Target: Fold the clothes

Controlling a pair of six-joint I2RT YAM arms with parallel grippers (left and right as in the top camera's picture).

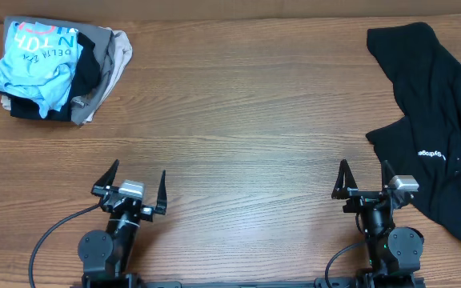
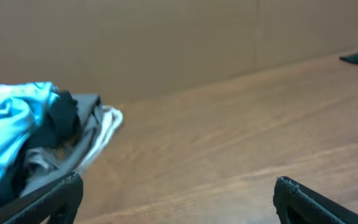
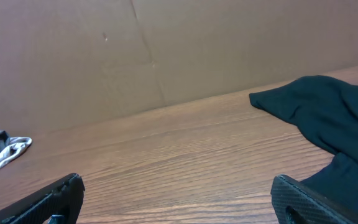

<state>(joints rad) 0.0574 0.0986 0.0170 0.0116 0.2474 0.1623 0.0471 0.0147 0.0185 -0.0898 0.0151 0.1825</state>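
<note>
The blue T-shirt [image 1: 34, 58] lies in the far-left corner of the desk [image 1: 238, 120]. It is bunched loosely on top of a pile [image 1: 101, 70] of black, grey and beige garments, with its white lettering facing up. From the left wrist view it shows as a rumpled blue mound [image 2: 10, 127] sitting on the darker layers [image 2: 82, 134].

Both arms sit at the near edge, well apart from it. The left claw [image 1: 139, 172] is spread wide and holds nothing, and so is the right claw [image 1: 364, 170]. A black T-shirt [image 1: 442, 120] sprawls along the right edge, just beside the right claw (it is not the garment to fold here).

The blue shirt looks thin and limp. It should weigh very little, sag from any single pinch and wrinkle instead of holding a shape. It probably won't slip much against the cloth under it, so a deep bite risks dragging the pile along.

A shallow pinch on a raised fold or a loose edge of the top layer seems best. Once the shirt is spread on the bare middle of the desk, the shoulders or hem corners would be the places to hold, one claw at each
</note>
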